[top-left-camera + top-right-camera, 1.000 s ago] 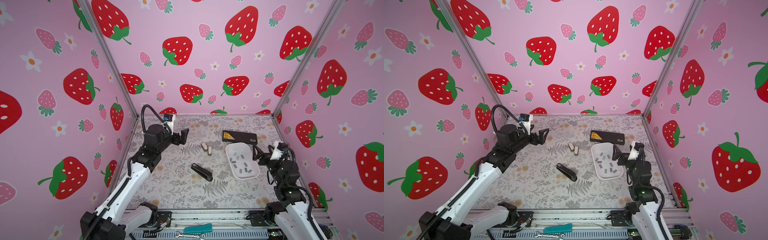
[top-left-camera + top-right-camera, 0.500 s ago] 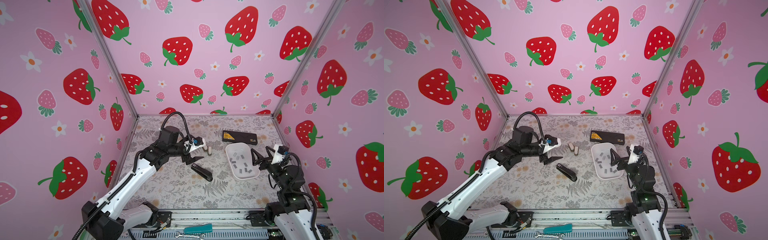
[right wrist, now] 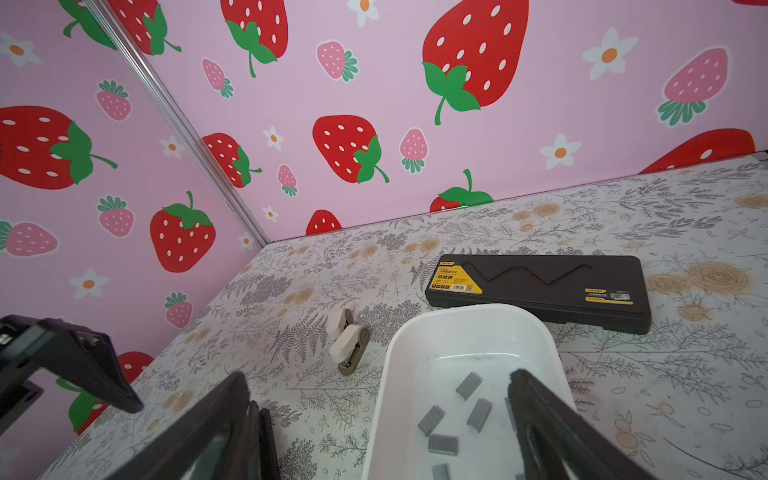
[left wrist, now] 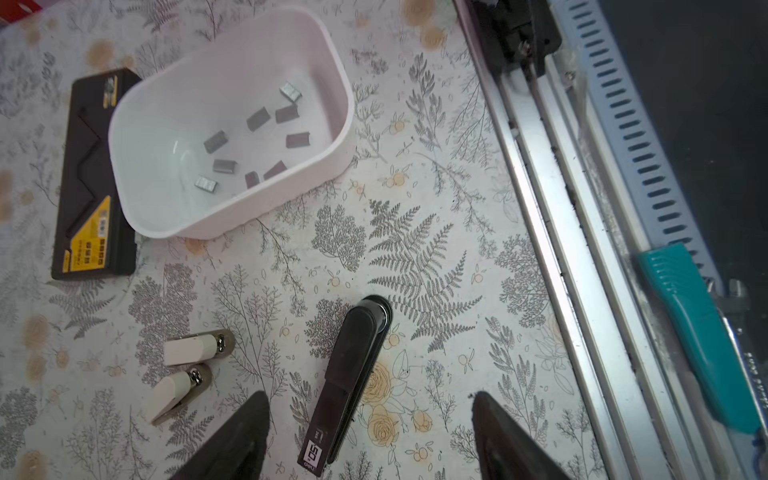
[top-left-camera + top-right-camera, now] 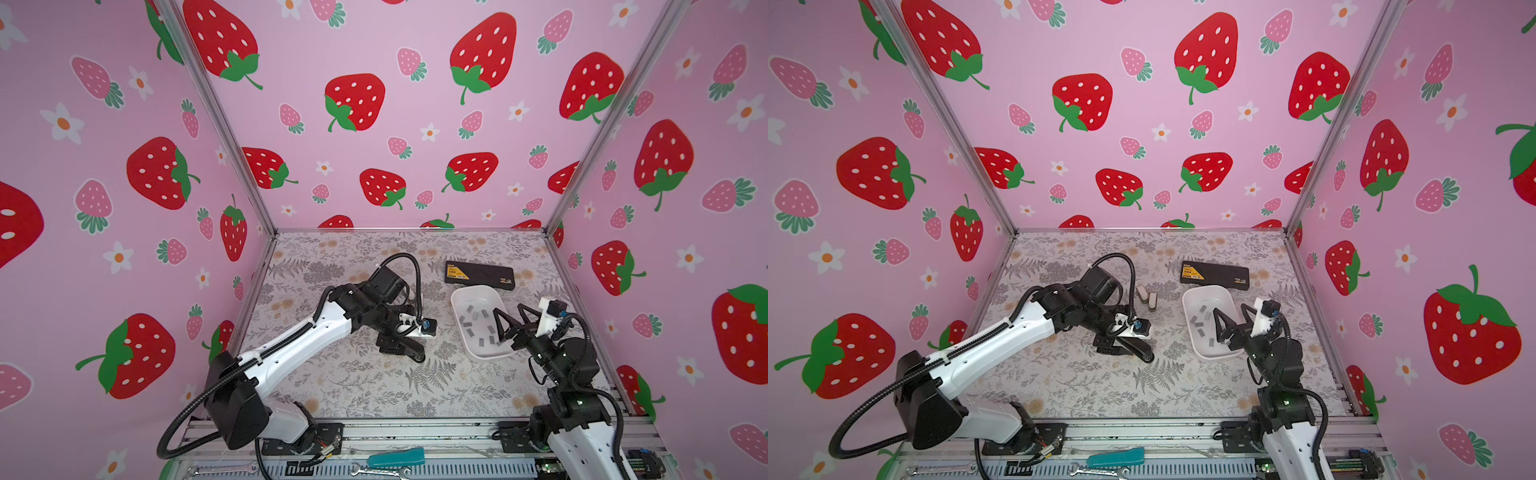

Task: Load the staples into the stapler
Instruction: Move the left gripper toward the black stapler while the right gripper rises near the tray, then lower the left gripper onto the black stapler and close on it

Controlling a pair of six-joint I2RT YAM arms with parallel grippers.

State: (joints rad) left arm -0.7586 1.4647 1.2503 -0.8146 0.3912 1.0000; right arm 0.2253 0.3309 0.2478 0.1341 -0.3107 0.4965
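**A:** Surface and room?

**B:** Tabletop [image 5: 374,386] with a grey fern-and-flower print. Pink strawberry walls [image 5: 291,62] on three sides. An aluminium rail [image 4: 552,249] runs along the open side, off to one flank of the left claw [image 4: 368,399], with a teal-handled tool [image 4: 698,332] lying past it.

**A:** That claw?

**B:** Spread, low over the table. The black stapler [image 4: 353,353] lies flat with its labelled end between the fingers. There is a gap on both sides and no contact seen. Two small cream mini staplers [image 4: 191,349] sit just outside one finger.

**A:** Containers?

**B:** One white tub [image 4: 232,216], ahead of the left claw and beyond the stapler's far end. The staples [image 4: 257,118] are loose on its floor: short grey strips, scattered, nine countable in the left wrist view. A black case with a yellow label [image 3: 540,291] lies just behind the tub, on the side away from the right claw [image 3: 378,376].

**A:** Right claw?

**B:** Spread and empty, hovering at the tub's near rim. One finger is above the staples, the other outside the wall.
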